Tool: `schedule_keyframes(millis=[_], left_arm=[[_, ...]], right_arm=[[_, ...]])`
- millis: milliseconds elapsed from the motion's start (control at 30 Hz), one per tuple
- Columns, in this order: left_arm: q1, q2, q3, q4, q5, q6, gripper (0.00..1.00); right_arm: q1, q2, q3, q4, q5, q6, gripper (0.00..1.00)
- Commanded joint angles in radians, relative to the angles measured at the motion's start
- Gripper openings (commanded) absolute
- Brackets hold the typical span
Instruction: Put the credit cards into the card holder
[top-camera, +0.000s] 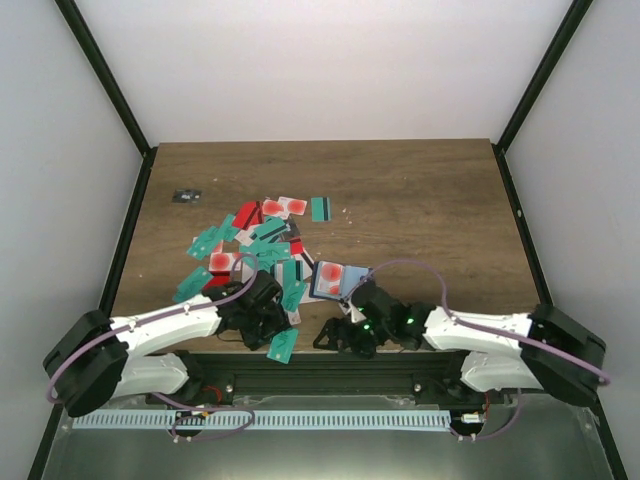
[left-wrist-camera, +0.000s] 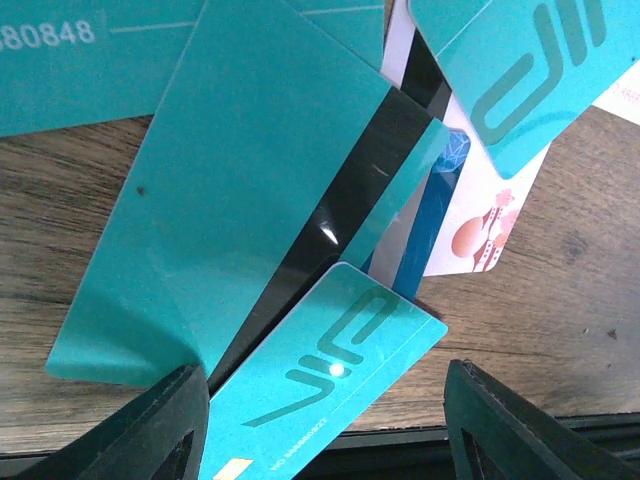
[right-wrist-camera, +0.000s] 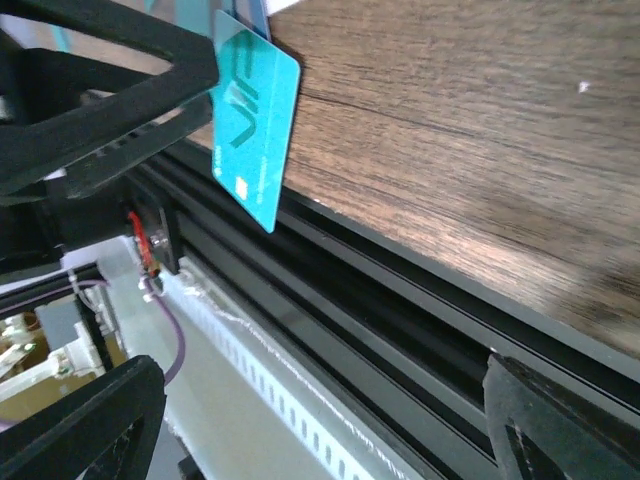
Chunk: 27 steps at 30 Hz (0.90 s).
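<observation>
Credit cards (top-camera: 250, 245): one teal VIP card (left-wrist-camera: 300, 400) between spread jaws of left pincer (left-wrist-camera: 325, 372), touching one finger, clear of other, overhanging near edge of desk (top-camera: 430, 200). Right pincer (right-wrist-camera: 320, 370) apart, empty, low beside that same edge. Beyond: remaining cards scattered in pile on desk. Card holder (top-camera: 322, 288) just right of pile, red-blotched cards on it.

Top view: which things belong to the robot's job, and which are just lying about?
Part of the job: credit cards; blue card holder.
Just lying about: small black-grey object, near the far left corner.
</observation>
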Motion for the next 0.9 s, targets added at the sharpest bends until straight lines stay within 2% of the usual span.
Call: schedule_keyframes(millis=[0,333,667,867], left_arm=[[0.02,0.002,-0.03,-0.075,0.012,0.081,0.67],[0.099,0.017,0.035,-0.186,0.026,0.3,0.67],[0.105,0.049,0.052,-0.196,0.079,0.435,0.56],[0.107,0.053,0.048,-0.209,0.083,0.472,0.44]], right_arm=[[0.086,0.092,0.09,0.066,0.153,0.086,0.88],[0.241,0.255,0.121,0.258,0.286,0.282,0.8],[0.357,0.379,0.156,0.339,0.402,0.427,0.73],[0.371,0.422,0.122,0.429,0.456,0.489,0.67]])
